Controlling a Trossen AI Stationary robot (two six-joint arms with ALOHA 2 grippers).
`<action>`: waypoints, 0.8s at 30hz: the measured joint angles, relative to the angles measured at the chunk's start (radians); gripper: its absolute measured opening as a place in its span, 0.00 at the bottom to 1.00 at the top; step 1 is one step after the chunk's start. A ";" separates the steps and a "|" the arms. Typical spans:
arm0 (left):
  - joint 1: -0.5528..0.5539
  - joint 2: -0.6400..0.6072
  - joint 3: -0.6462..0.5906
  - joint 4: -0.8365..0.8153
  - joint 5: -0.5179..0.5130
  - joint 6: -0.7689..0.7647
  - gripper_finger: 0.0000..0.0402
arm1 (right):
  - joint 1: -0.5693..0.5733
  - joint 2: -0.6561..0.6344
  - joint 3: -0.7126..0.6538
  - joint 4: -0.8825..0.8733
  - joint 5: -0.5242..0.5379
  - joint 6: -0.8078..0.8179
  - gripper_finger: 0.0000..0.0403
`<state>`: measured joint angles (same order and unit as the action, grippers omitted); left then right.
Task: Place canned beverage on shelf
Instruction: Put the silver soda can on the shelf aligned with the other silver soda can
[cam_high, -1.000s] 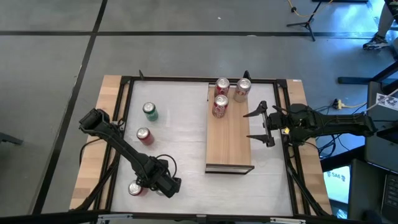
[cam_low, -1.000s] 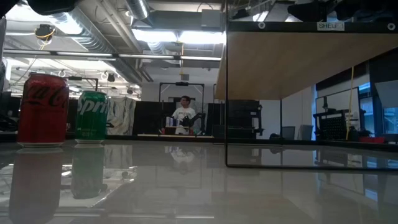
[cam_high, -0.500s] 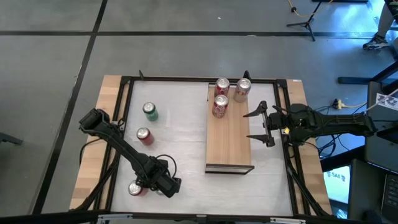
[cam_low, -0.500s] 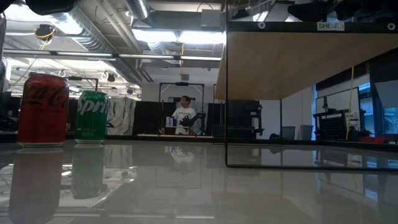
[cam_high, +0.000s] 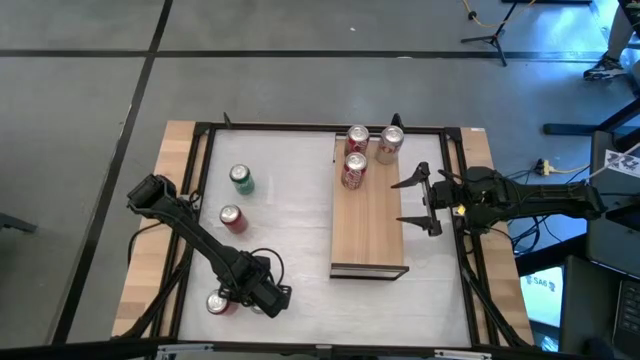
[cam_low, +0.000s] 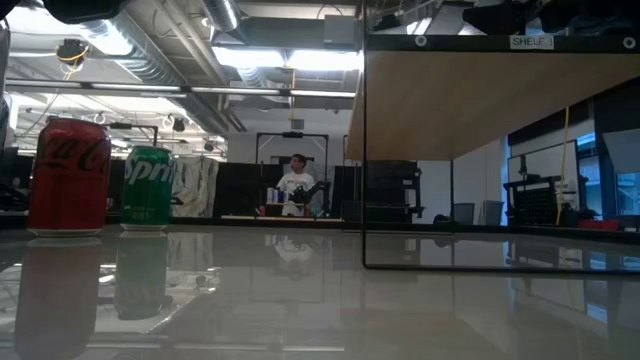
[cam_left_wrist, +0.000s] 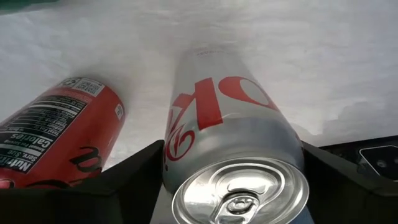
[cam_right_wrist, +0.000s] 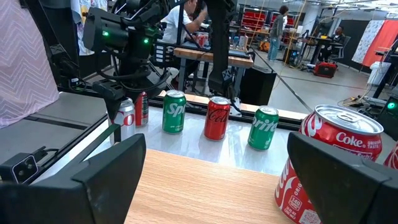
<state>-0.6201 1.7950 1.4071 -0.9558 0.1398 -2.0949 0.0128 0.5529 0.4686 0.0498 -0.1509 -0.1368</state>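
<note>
Left pincer (cam_left_wrist: 227, 180) straddles a silver Coke can (cam_left_wrist: 230, 143) at the desk's (cam_high: 290, 200) near-left corner, fingers flanking; firm contact unconfirmed. Advise closing squarely, lifting vertically, clearing the neighbouring red can (cam_left_wrist: 56, 137). Right pincer (cam_high: 412, 200) spread beside the shelf (cam_high: 368, 225).

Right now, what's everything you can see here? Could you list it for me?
table: one, white, wood-edged, under everything
shelf: one, light wood, on the table's right half
shelf cans: three, two red and one silvery, at the shelf's far end
green cans: two, on the table left of the shelf
red cans: two, on the table's left; one mid-table, one beside the left hand
silver can: one, between the left hand's fingers
people: at least three, one in a white top, in the room behind
left hand: dark, near-left corner, closing on the silver can
right hand: dark, open, beside the shelf's right edge
</note>
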 joint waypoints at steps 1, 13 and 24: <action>0.000 0.000 0.000 0.000 0.000 0.000 0.74 | 0.000 0.000 0.000 0.000 0.000 0.000 0.96; 0.000 0.000 0.000 0.011 -0.005 0.001 0.73 | 0.000 0.000 0.000 0.000 0.000 0.000 0.96; 0.038 -0.001 0.000 0.011 -0.044 0.164 0.73 | 0.000 0.000 0.000 0.001 0.000 -0.003 0.96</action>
<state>-0.5820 1.7943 1.4071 -0.9452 0.0958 -1.9309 0.0128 0.5533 0.4686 0.0505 -0.1509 -0.1394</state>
